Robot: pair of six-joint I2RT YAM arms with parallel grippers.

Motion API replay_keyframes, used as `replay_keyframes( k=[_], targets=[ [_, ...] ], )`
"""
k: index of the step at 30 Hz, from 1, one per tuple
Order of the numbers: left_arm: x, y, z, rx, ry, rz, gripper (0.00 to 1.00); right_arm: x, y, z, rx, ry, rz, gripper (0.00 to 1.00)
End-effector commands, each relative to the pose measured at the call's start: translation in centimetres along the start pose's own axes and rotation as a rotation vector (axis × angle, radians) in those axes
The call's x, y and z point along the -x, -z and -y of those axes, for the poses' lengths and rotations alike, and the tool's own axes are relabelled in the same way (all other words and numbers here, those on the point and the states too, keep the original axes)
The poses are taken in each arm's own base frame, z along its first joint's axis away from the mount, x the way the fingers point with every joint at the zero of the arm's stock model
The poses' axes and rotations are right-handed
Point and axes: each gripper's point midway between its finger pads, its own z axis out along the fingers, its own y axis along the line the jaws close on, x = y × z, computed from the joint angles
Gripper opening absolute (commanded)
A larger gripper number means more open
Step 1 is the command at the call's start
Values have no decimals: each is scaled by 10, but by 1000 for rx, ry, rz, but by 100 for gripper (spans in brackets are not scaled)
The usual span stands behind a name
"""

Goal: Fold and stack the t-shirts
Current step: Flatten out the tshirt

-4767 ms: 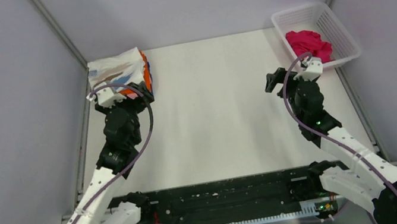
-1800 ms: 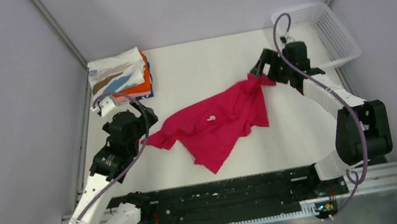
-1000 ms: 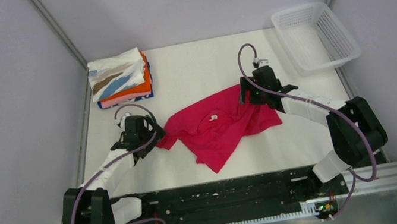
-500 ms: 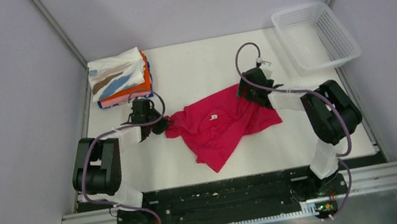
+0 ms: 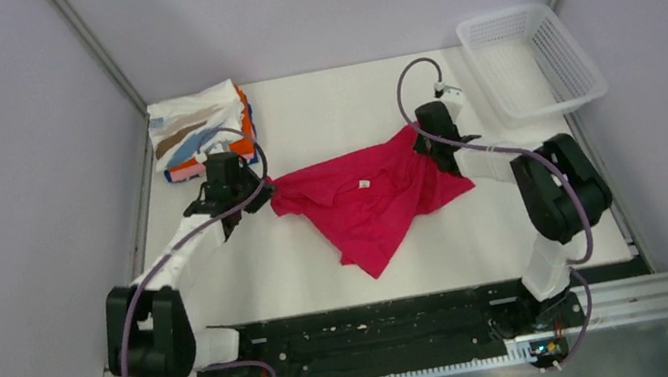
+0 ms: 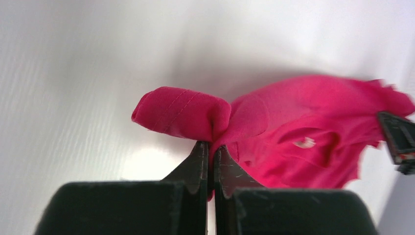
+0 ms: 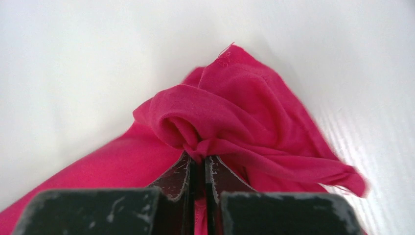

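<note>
Your left gripper [image 6: 211, 147] was clamped firmly on a bunched, hemmed edge of the magenta-red t-shirt [image 5: 368, 205], and your right gripper [image 7: 198, 159] was pinched tight on a rolled fold at its opposite end. The shirt stretched between them across the middle of the table [image 5: 252, 272], one corner pointing toward 6 o'clock. The folded t-shirts [image 5: 200, 134] sat stacked at 10 o'clock, the white mesh basket [image 5: 505, 15] at 2 o'clock.

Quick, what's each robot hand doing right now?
Left gripper: shut, pinching the magenta-red t-shirt.
Right gripper: shut on the same t-shirt's other side.
</note>
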Motion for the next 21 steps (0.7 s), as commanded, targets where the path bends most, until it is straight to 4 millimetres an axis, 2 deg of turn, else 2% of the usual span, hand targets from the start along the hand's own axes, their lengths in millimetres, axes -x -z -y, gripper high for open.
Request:
replay_keyframes(
  k=[1, 2, 4, 8, 12, 14, 16, 18, 19, 21],
  targets=[
    [71, 80, 66, -218, -66, 281, 0, 101, 69, -27, 133, 5, 251, 0],
    [80, 100, 76, -263, -81, 330, 0, 118, 94, -29, 172, -2, 297, 0],
    [93, 141, 94, -349, -105, 414, 0, 136, 130, -31, 236, 11, 355, 0],
    [111, 232, 122, -518, -145, 582, 0, 163, 207, -35, 383, 23, 427, 0],
    [115, 324, 140, -675, -192, 723, 0, 180, 287, -44, 569, 45, 465, 0],
    [109, 363, 145, -748, -219, 760, 0, 190, 332, -49, 676, 54, 500, 0],
    [101, 392, 149, -809, -244, 771, 0, 196, 370, -48, 745, 62, 523, 1],
    [94, 413, 149, -848, -243, 778, 0, 202, 397, -43, 771, 68, 545, 1],
    [91, 420, 149, -866, -243, 780, 0, 205, 405, -39, 770, 68, 555, 1],
    [87, 422, 148, -882, -228, 765, 0, 210, 414, -32, 743, 66, 571, 1]
  ],
)
